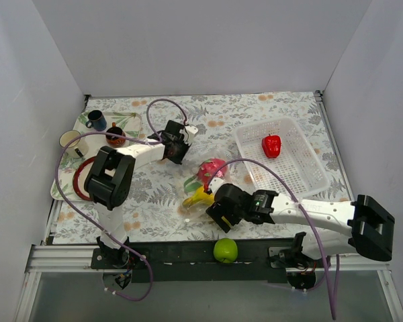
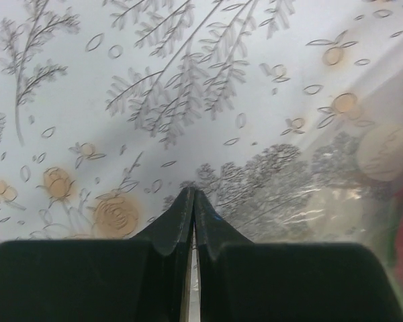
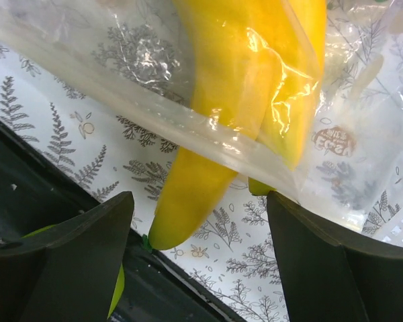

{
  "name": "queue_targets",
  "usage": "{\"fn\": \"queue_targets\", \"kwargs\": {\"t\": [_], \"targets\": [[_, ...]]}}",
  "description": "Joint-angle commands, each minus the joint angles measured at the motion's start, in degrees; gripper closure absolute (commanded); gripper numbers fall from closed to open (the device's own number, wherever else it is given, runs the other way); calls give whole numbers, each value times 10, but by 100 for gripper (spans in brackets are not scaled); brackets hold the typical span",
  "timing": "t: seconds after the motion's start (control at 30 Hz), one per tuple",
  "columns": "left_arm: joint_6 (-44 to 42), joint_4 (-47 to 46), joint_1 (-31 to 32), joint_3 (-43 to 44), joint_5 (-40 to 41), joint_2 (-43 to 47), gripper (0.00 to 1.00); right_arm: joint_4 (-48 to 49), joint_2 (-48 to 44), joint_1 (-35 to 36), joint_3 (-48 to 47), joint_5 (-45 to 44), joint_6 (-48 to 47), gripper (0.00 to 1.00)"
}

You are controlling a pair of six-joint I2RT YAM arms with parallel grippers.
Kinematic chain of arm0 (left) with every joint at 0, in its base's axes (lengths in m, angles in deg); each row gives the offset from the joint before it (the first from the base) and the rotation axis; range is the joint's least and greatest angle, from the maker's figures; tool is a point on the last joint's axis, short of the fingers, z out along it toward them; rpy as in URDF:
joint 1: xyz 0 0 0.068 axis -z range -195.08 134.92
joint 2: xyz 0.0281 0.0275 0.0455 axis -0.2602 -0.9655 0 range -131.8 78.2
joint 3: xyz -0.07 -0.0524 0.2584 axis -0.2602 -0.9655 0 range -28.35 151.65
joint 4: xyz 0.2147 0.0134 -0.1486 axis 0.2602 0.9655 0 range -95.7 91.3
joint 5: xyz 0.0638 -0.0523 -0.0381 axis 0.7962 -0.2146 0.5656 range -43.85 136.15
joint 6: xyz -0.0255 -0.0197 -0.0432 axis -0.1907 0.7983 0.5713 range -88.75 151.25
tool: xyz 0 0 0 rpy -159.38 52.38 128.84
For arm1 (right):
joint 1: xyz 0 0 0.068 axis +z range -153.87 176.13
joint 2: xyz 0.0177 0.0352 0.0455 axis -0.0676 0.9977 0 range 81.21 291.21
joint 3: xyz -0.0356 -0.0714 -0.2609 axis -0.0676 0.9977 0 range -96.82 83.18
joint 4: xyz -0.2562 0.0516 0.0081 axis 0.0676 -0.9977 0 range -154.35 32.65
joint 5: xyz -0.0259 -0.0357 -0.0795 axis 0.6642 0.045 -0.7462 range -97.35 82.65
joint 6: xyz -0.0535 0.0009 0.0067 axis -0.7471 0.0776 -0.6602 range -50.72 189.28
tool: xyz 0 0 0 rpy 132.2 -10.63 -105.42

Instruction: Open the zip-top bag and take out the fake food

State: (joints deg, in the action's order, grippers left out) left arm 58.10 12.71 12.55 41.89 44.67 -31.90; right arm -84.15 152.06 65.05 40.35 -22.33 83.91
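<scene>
Now banana point(image 3: 191, 194) pokes from bag point(image 3: 87, 60) between spread right fingers point(image 3: 67, 268).

Clear zip-top bag point(image 1: 203, 180) mid-table, banana point(image 1: 197, 198) poking out; pepper point(image 1: 271, 145) in basket point(image 1: 297, 169); apple point(image 1: 225, 250) on rail point(image 1: 178, 253).

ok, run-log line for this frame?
left gripper: shut beside zip-top bag | right gripper: open either side of banana end poking from bag | red pepper: in basket | green apple: on front rail
</scene>
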Motion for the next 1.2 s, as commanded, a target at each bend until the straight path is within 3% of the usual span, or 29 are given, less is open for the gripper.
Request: {"fn": "queue_targets", "kwargs": {"t": [0.0, 0.37, 0.5, 0.6, 0.77, 0.87, 0.9, 1.0, 1.17], "targets": [[-17, 65, -43, -55, 31, -3, 100, 53, 32, -21, -25, -8, -23, 15], [-30, 65, -100, -125, 17, 70, 100, 98, 108, -114, -84, 41, -107, 48], [-22, 100, -104, -61, 16, 87, 100, 79, 124, -114, -104, 54, -132, 55], [-10, 142, -107, 26, -31, 89, 100, 71, 126, -114, -103, 64, -129, 57], [-5, 210, -106, 94, -165, 61, 99, 72, 115, -114, -87, 76, -114, 57], [-27, 222, -107, 87, -205, 39, 74, 73, 114, -114, -81, 79, -109, 57], [-32, 221, -108, 83, -212, 33, 59, 72, 115, -114, -79, 79, -108, 57], [-40, 202, -107, 61, -224, 17, 49, 71, 113, -114, -75, 80, -107, 58], [-36, 193, -107, 64, -273, -14, 47, 68, 113, -115, -74, 80, -107, 59]]}}
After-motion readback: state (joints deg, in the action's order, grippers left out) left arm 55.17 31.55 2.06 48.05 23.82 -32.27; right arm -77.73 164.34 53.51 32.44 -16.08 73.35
